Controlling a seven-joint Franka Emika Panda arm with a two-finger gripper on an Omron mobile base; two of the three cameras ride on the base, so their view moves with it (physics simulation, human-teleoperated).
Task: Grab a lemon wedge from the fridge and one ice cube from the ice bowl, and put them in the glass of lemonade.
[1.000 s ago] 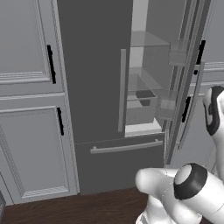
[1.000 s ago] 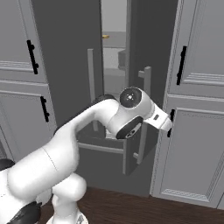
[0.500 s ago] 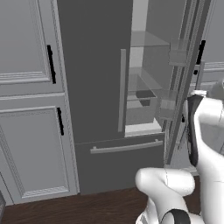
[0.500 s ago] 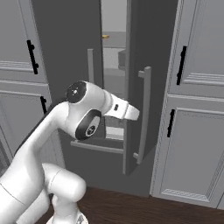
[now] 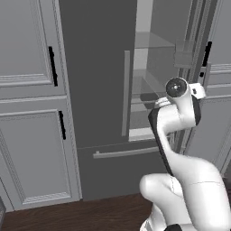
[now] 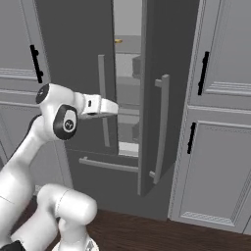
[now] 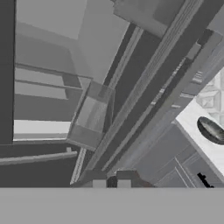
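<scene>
1. Fridge (image 5: pixel 97 85): tall, dark grey, right door swung partly open; pale interior with clear shelves exposed through the gap in both base views.
2. Fridge handles: long grey bar on the left door (image 5: pixel 126 92); matching bar on the open right door (image 6: pixel 163 127); horizontal bar on the lower drawer (image 5: pixel 126 152).
3. Gripper (image 7: pixel 111 180): raised at shelf height in front of the opening, aimed into the fridge; finger tips nearly together with a thin slit between them, nothing held.
4. Ice bowl (image 7: pixel 211 130): dark-rimmed, shallow, seen at the right edge of the hand view, resting on a pale speckled surface, well apart from the gripper.
5. Door-shelf bins: clear, mounted inside the open door (image 7: pixel 93 114).
6. Cabinets (image 5: pixel 31 103): light grey, panelled, black handles, flanking the fridge on both sides.
7. Floor (image 6: pixel 162 235): dark wood.
8. Lemon wedge: cannot tell its place.
</scene>
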